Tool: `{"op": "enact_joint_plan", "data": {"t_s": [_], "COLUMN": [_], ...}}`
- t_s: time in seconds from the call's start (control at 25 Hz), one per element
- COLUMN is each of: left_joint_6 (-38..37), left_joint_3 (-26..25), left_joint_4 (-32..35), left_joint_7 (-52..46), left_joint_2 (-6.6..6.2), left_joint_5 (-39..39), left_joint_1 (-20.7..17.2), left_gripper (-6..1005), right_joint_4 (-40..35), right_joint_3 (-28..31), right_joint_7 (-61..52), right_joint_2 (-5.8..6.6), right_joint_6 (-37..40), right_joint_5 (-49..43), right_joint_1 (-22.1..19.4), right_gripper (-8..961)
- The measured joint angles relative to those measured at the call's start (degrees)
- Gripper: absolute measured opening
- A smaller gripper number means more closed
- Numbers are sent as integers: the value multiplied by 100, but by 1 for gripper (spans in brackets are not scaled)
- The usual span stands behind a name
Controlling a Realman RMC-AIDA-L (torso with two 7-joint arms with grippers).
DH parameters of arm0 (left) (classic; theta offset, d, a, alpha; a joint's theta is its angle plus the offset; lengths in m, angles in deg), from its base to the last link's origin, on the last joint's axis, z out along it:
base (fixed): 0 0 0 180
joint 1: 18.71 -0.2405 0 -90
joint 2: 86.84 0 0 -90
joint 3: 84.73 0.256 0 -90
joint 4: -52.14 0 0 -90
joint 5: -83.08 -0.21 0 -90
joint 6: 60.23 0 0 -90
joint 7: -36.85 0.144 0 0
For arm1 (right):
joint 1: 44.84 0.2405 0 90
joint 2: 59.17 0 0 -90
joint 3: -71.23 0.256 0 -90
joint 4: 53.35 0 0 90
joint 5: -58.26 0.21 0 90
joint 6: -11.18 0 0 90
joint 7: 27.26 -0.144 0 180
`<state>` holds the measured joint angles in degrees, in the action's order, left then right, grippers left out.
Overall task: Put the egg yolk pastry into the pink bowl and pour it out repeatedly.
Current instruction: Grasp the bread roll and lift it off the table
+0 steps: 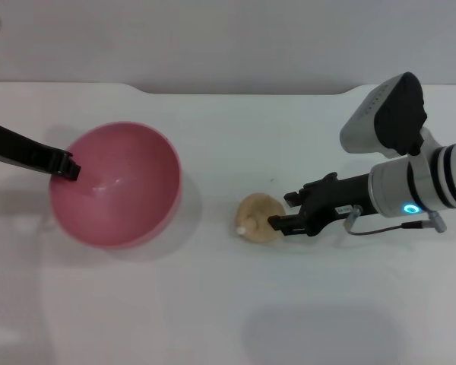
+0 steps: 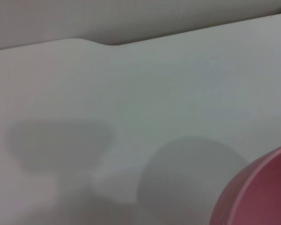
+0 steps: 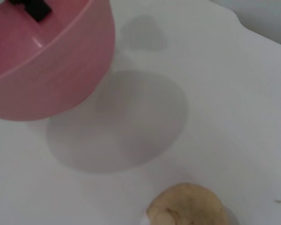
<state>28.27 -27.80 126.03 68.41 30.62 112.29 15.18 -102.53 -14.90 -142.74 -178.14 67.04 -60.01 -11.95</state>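
The pink bowl [image 1: 118, 186] is empty and hangs tilted above the table on the left, casting a round shadow beneath it. My left gripper [image 1: 67, 167] is shut on its left rim; one black finger [image 3: 35, 8] shows inside the rim in the right wrist view. The bowl's edge also appears in the left wrist view [image 2: 257, 197] and, larger, in the right wrist view [image 3: 47, 61]. The egg yolk pastry [image 1: 258, 219] lies on the table right of the bowl, also seen at close range [image 3: 187, 206]. My right gripper [image 1: 280, 211] is open at the pastry's right side, with its lower fingertip touching it.
The white table [image 1: 213, 304] runs under everything, with its far edge and a notch along the grey wall at the back. My right arm's grey-and-white body [image 1: 410, 160] reaches in from the right edge.
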Motion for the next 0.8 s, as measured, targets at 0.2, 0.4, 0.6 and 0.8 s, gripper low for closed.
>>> {"op": "enact_joint_plan", "data": {"t_s": [0.2,0.4,0.6,0.8], "left_joint_6": [21,39,44,46], "left_joint_3": [26,28,29,29], "left_joint_4": [13,-13,-22,-3], "left_joint_7": [-1,-10,-14,-58], "left_joint_2": [20,25,27,30], "left_joint_5": [10,10,10,8], "left_joint_1": [11,12,13,13], "left_gripper": [-1,-1,-1,-1], "right_joint_4": [421,764,1015,1019], "right_joint_3": [-209,-521,-763,-816], "right_joint_7": [233,511,514,514], "right_joint_2": [-9,-13,-36,-36], "right_joint_6": [-438,-874,-1020,-1115], "right_joint_5": [462,987,1043,1045], "right_joint_1": [147,255,403,406], "right_gripper": [599,741,749,742]}}
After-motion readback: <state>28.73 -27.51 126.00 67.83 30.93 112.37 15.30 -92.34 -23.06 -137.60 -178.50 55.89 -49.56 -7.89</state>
